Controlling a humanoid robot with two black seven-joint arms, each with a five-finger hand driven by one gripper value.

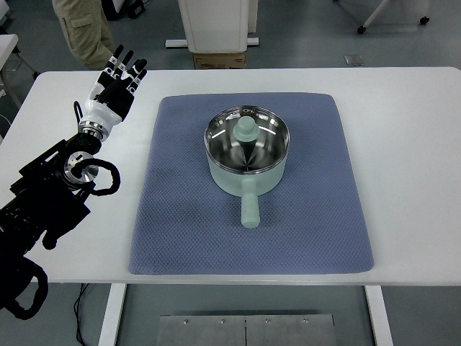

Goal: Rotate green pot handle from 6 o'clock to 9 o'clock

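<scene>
Robot hand: left robot hand (119,81) open, upper left — clear of pot.
Handle (248,209): pointing down-frame; untouched.
Next: reach, grip, swing handle left.

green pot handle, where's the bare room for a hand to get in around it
The mat lies bare left and right of the handle, and along its near edge below the handle's tip. The white table right of the mat is bare too. It is tight only where the handle meets the green pot. The left hand hovers over the table's far left corner, off the mat.

steep overhead view onto white table (403,144)
</scene>
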